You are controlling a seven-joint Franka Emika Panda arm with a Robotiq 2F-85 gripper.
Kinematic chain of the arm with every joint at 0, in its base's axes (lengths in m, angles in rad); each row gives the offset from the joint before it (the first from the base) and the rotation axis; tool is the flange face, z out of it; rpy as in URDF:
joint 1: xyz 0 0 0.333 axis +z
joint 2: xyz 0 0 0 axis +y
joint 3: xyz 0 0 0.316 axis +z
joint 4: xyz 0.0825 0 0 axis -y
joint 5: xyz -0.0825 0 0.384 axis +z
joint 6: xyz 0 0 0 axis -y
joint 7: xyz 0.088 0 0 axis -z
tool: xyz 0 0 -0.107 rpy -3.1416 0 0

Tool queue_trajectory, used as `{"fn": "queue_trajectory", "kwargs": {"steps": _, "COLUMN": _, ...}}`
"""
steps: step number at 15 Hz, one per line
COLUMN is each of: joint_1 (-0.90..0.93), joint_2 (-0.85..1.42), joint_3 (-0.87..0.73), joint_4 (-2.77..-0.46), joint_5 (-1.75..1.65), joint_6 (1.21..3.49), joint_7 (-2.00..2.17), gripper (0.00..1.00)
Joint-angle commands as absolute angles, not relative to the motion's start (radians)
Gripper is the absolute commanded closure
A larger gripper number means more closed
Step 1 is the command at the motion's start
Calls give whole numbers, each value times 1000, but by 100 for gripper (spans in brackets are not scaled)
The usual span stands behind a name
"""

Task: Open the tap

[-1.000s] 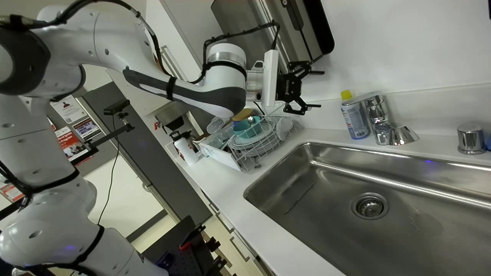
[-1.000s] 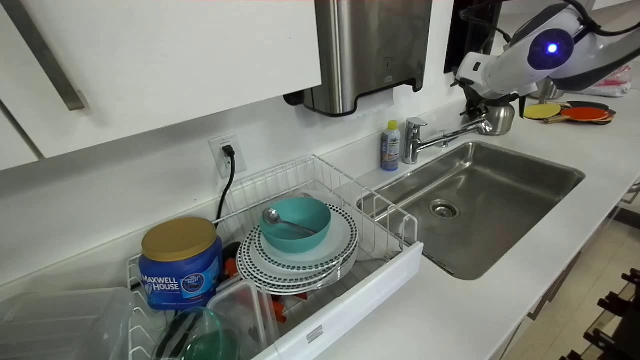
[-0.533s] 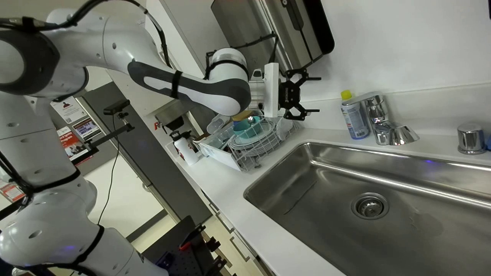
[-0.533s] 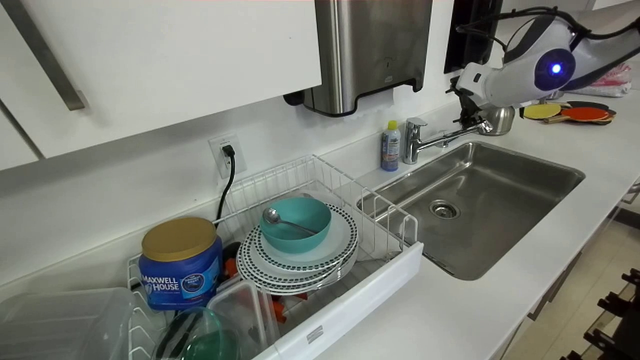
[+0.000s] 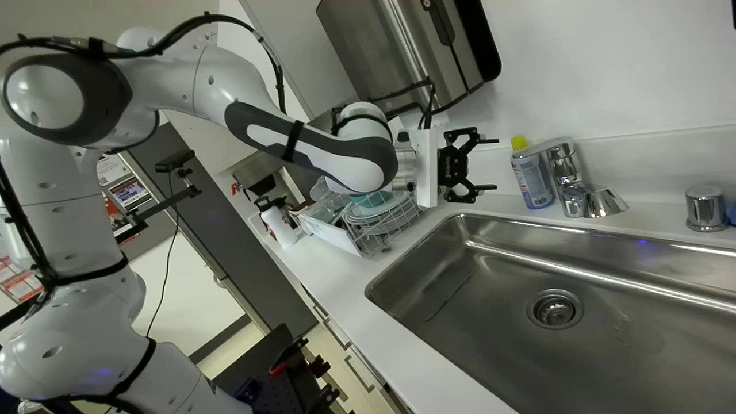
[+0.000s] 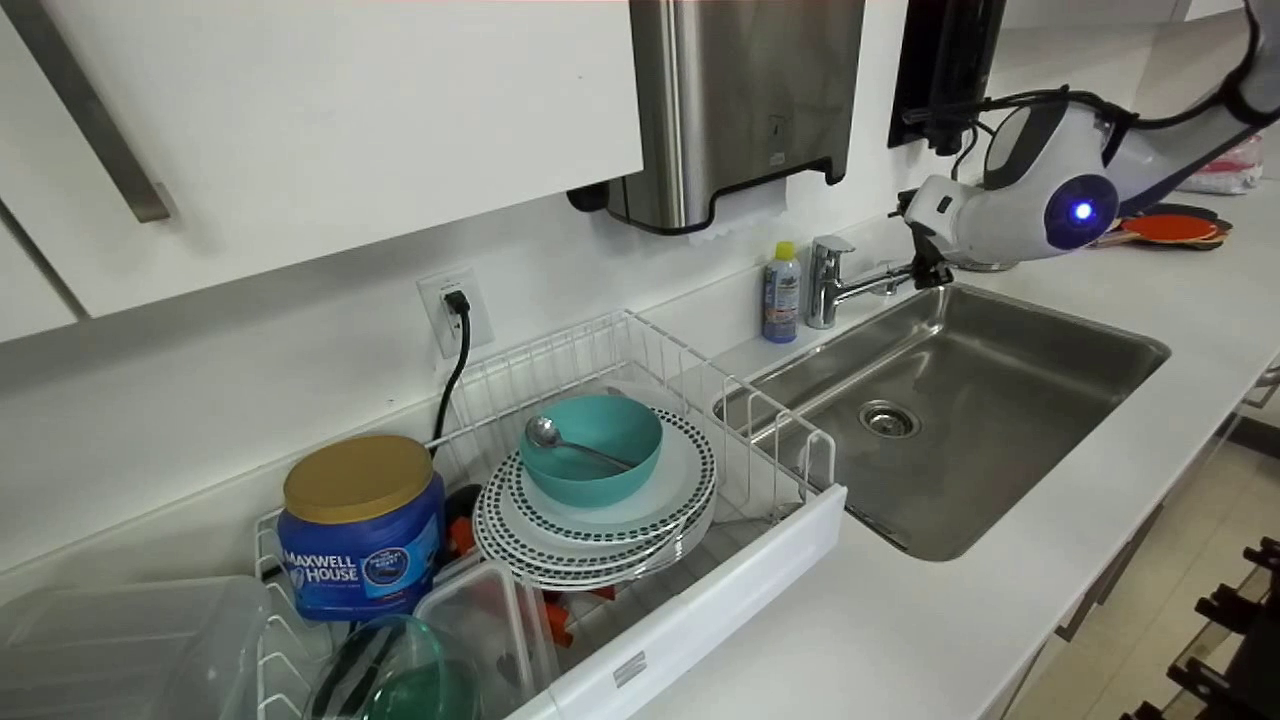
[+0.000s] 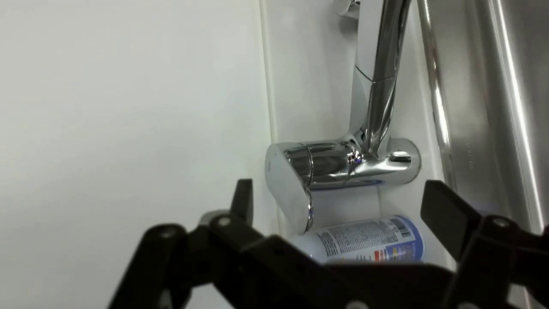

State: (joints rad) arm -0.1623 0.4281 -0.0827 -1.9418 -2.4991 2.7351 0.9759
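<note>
Wrist view shows the black two-fingered claw (image 7: 343, 206) spread wide apart. Past it, the shiny silver metal tap (image 7: 339, 165) stands beside a tall, round blue-and-white can (image 7: 364, 240).

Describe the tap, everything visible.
The tap looks like polished chrome: an upright cylindrical body, a flat lever on top, a long spout off the side. It stands on the white counter behind the sink, spout running roughly along the sink's back edge. A yellow-capped bottle stands beside it; contact is unclear. No water stream shows. The open gripper is apart from it.
</note>
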Motion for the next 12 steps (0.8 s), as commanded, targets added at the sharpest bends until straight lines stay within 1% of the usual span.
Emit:
{"fn": "queue_trajectory", "kwargs": {"steps": 1, "joint_1": -174, "joint_2": 493, "joint_3": -61, "joint_4": -1889, "joint_5": -2560, "joint_6": 2675, "joint_7": 1058, "gripper": 0}}
{"fn": "queue_trajectory", "kwargs": {"steps": 5, "joint_1": -170, "joint_2": 528, "joint_3": -47, "joint_4": -1863, "joint_5": -2625, "joint_6": 2608, "joint_7": 1124, "gripper": 0}}
{"fn": "queue_trajectory", "kwargs": {"steps": 6, "joint_1": -217, "joint_2": 530, "joint_3": 8, "joint_4": -1864, "joint_5": -2631, "joint_6": 2579, "joint_7": 1105, "gripper": 0}}
{"fn": "queue_trajectory", "kwargs": {"steps": 7, "joint_1": -212, "joint_2": 534, "joint_3": 11, "joint_4": -1860, "joint_5": -2621, "joint_6": 2557, "joint_7": 1100, "gripper": 0}}
{"fn": "queue_trajectory", "kwargs": {"steps": 8, "joint_1": -217, "joint_2": 522, "joint_3": 12, "joint_4": -1882, "joint_5": -2592, "joint_6": 2586, "joint_7": 1067, "gripper": 0}}
{"fn": "queue_trajectory", "kwargs": {"steps": 12, "joint_1": -226, "joint_2": 528, "joint_3": 25, "joint_4": -1881, "joint_5": -2591, "joint_6": 2580, "joint_7": 1067, "gripper": 0}}
